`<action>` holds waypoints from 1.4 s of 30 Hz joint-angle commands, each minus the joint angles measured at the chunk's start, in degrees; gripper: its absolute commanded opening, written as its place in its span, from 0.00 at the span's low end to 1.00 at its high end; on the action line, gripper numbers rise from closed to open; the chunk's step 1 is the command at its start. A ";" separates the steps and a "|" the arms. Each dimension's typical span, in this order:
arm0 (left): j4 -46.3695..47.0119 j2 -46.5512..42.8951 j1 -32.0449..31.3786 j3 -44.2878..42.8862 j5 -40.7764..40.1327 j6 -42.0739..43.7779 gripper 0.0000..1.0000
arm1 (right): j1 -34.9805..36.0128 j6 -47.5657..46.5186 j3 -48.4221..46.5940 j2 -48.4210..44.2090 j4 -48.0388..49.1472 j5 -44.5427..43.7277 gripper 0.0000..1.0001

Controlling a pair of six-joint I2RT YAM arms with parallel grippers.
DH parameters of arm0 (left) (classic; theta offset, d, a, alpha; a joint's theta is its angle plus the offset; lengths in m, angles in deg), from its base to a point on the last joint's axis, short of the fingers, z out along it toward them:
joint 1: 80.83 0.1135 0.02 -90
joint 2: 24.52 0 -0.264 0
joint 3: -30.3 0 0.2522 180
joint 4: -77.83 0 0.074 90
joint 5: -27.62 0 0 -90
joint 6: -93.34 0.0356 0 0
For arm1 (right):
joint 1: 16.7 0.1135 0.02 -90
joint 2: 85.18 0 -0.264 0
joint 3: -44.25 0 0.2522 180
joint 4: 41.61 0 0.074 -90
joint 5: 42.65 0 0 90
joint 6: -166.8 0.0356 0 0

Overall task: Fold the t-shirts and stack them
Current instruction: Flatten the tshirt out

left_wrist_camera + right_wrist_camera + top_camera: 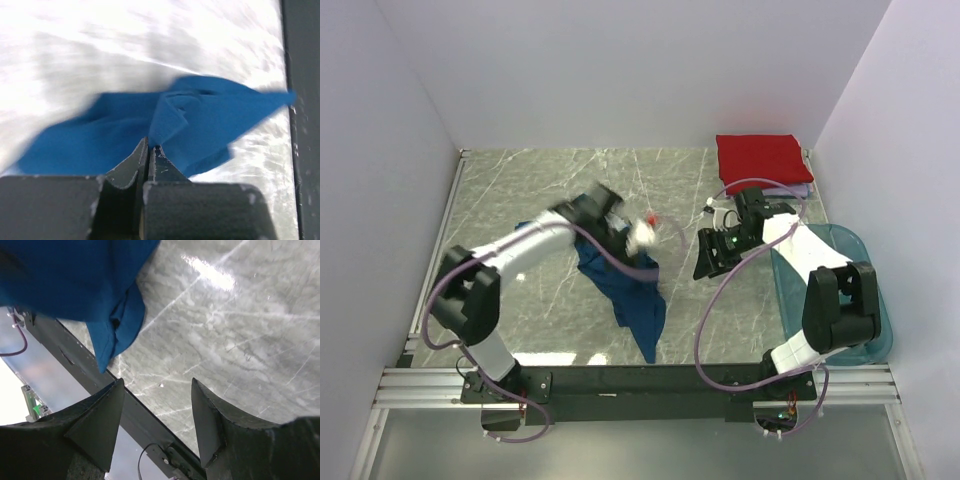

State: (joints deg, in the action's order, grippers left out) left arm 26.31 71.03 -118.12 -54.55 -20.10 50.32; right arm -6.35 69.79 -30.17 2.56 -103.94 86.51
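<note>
The dark blue t-shirt hangs crumpled from my left gripper over the middle of the table, its lower end trailing toward the front edge. In the left wrist view my gripper is shut on a fold of the blue shirt; the view is motion-blurred. My right gripper is open and empty, just right of the shirt. In the right wrist view it is above bare table, with the blue shirt at upper left. The red t-shirt lies folded at back right on the pale lavender one.
A translucent teal tub stands at the right edge beside the right arm. The marble table is walled at the back and sides. A black rail runs along the front edge.
</note>
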 commanded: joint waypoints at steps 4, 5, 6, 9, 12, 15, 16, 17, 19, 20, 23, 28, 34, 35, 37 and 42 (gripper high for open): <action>-9.87 7.25 22.23 -21.78 13.26 -11.12 0.01 | 0.46 0.23 -6.65 3.30 2.34 2.41 0.64; -9.70 8.85 24.10 -22.85 13.09 -13.47 0.01 | 1.42 0.32 -7.36 4.62 3.04 2.59 0.64; -9.01 11.91 27.86 -23.65 13.00 -15.24 0.01 | 1.86 0.50 -7.97 5.24 3.48 2.85 0.64; -1.99 16.41 32.80 -25.41 10.28 -26.03 0.01 | 3.97 1.55 -10.26 7.70 5.59 2.86 0.64; 4.78 21.86 39.12 -26.56 6.69 -36.06 0.01 | 6.07 2.17 -11.84 10.16 6.13 3.91 0.64; 9.19 25.64 44.84 -26.82 0.44 -42.31 0.01 | 8.97 1.47 -11.85 11.04 5.69 4.35 0.63; 9.89 26.00 45.64 -26.47 -0.35 -43.37 0.01 | 10.03 1.29 -11.15 10.96 5.60 4.26 0.62; 11.46 26.27 46.26 -26.12 -2.71 -45.64 0.01 | 11.00 1.03 -10.71 10.96 5.60 4.26 0.61; 11.66 26.80 47.23 -25.68 -4.57 -46.63 0.01 | 14.24 0.33 -9.65 10.96 5.25 4.26 0.59; 11.57 26.88 47.32 -25.42 -4.66 -46.54 0.01 | 15.13 0.24 -9.39 11.13 5.16 4.09 0.58; 12.09 26.36 47.41 -23.57 -5.01 -48.54 0.01 | 18.82 -0.20 -8.25 11.22 5.42 3.74 0.57; 10.34 27.23 48.02 -23.22 -8.89 -48.57 0.01 | 24.79 -3.36 -7.80 8.95 5.60 -0.56 0.45; 9.72 26.97 48.81 -21.99 -8.36 -47.78 0.01 | 35.08 -7.58 -7.71 5.15 6.66 -6.63 0.35; 9.63 26.88 48.90 -21.81 -8.27 -47.60 0.01 | 38.22 -8.19 -8.59 5.68 6.04 -7.25 0.34; 9.72 26.53 48.99 -21.02 -8.09 -47.60 0.01 | 41.49 -8.81 -10.87 7.17 4.73 -7.78 0.31; 10.51 25.22 49.08 -18.04 -7.74 -47.60 0.01 | 51.78 -10.92 -13.16 9.81 3.58 -12.43 0.29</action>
State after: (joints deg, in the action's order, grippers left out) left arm 36.30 100.05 -69.14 -74.11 -27.86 2.67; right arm 41.41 61.44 -40.34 11.24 -98.96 77.85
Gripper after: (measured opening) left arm 0.022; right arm 0.293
